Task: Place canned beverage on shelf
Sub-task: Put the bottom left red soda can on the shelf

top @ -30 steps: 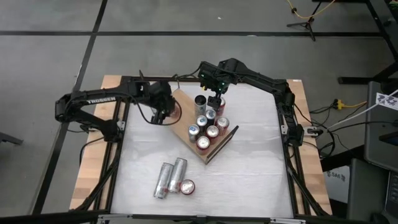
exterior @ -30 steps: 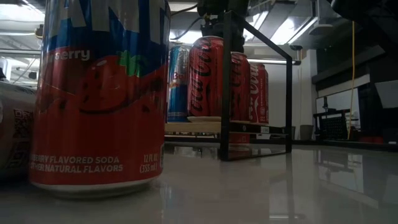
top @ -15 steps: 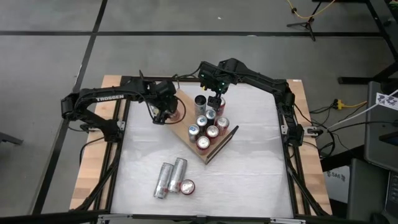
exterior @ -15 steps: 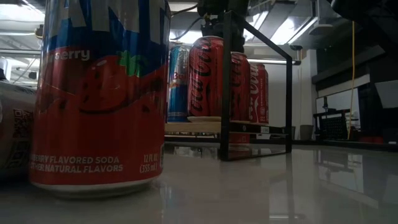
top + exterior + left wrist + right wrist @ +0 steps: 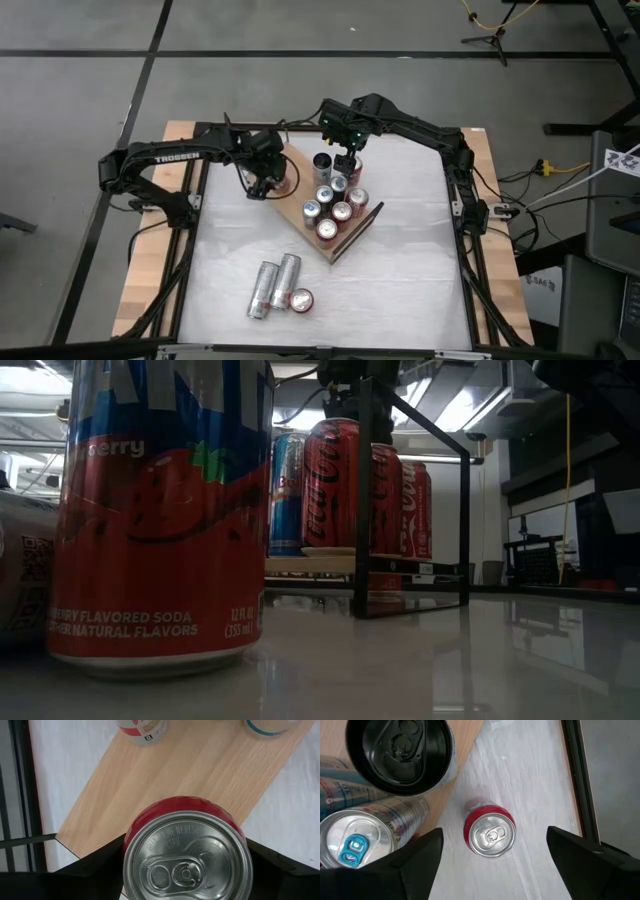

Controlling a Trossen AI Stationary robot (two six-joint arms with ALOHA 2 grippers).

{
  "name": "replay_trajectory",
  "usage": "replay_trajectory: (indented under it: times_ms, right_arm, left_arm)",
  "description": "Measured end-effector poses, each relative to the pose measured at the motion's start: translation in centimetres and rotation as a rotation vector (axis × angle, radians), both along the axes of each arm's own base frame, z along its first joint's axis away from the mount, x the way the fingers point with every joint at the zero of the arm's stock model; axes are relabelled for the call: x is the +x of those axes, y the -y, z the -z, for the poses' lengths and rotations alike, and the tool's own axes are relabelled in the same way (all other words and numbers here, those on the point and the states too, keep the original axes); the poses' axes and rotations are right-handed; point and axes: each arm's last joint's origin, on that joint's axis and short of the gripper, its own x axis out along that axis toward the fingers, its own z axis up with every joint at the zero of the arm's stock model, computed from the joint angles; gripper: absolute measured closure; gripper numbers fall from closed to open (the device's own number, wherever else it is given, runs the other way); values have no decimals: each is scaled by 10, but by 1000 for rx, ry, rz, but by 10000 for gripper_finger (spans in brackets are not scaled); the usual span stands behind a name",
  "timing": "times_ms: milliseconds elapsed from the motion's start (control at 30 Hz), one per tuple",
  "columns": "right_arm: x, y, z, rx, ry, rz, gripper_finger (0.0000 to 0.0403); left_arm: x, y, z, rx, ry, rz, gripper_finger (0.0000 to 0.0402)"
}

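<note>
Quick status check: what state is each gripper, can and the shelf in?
left gripper: part open around red can, at shelf end.
right gripper: open, above loose red can.
loose red can: upright on table, beside shelf.
shelf: partly filled with upright cans.
silver cans: lying on table.

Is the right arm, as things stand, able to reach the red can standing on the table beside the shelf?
Probably yes: the right gripper hangs open directly above the red can, which stands upright, apart from the shelf, with nothing covering it.
</note>
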Motion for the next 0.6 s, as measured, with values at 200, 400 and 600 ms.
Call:
replay_trajectory:
  times_ms: [200,400,600]
  right_arm:
    - [0,0,0,0,0,0,56]
    - [0,0,0,0,0,0,56]
    - [0,0,0,0,0,0,56]
  left_arm:
    - [0,0,0,0,0,0,85]
    - [0,0,-1,3,8,-1,58]
    - [0,0,-1,11,8,-5,48]
